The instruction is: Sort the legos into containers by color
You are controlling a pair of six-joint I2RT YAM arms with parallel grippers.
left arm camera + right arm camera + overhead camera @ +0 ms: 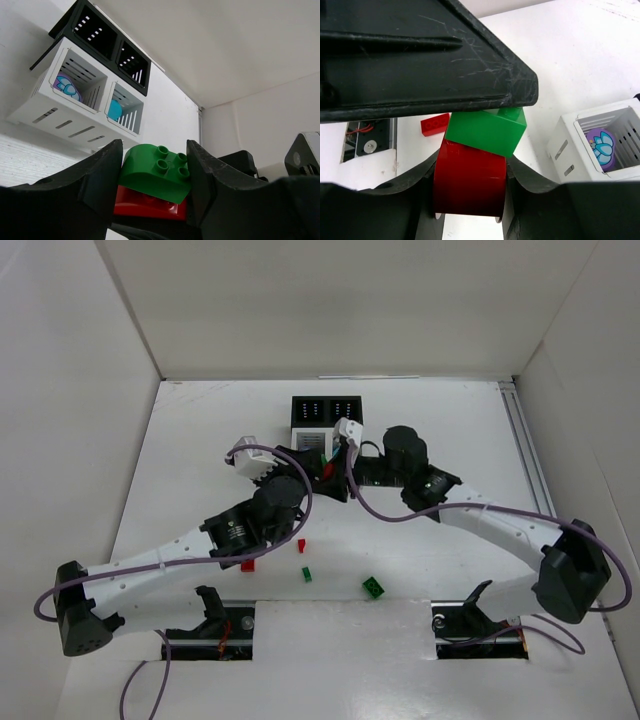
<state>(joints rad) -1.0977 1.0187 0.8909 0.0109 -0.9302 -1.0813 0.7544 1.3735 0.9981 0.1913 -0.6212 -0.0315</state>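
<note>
**Two Grippers, One Stacked Pair**

Both arms reached in over the table (190, 455). The left arm (170, 558) stretched diagonally from its base and the right arm (500, 525) bent back in from its own side. Their wrists met just in front of the bin block (60, 120).

The left gripper (155, 182) had its jaws pressed against the sides of a green lego (157, 170), a piece with four studs showing and one rounded slope. The right gripper (470, 200) was clamped on the red lego (469, 180) directly beneath it (glossy, with a curved face). The two pieces sat stacked and touching, held between the two grippers.

The white dotted marks on the black compartments (107, 42) were too small for me to read as letters. In one white compartment lay a purple disc (602, 146) printed with a cyan flower-like figure. In the white compartment beside it sat a cyan piece (115, 110).

Nearer the arm bases, the table held a red brick (247, 565), a small red piece (301, 545), a small green piece (307, 574) and a larger green block (373, 587), all apart from one another.
</note>
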